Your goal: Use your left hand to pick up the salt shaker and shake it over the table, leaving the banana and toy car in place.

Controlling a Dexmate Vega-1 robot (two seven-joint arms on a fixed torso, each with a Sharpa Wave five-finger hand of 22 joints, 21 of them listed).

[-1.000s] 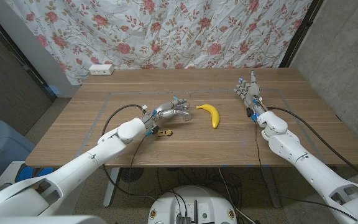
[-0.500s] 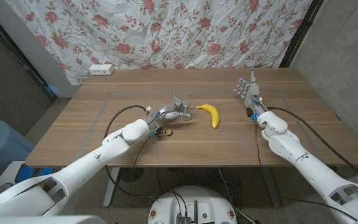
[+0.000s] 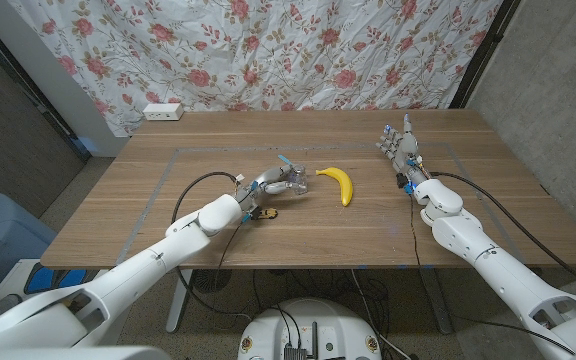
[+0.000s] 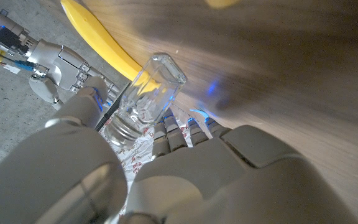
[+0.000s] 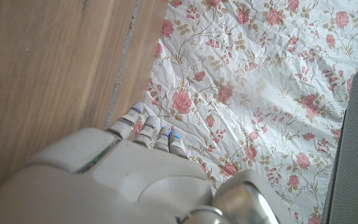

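Left hand holding the shaker at mid-tabletop.

On the brown wooden tabletop [image 3: 118, 215], the small dark toy car [image 3: 264, 213] sits just below the left hand [image 3: 275, 181], whose fingers grip the clear glass salt shaker [image 4: 146, 99]; the curved yellow banana [image 3: 338, 183] lies just beside it, and the right hand [image 3: 398, 146] stands apart, fingers spread, holding nothing.
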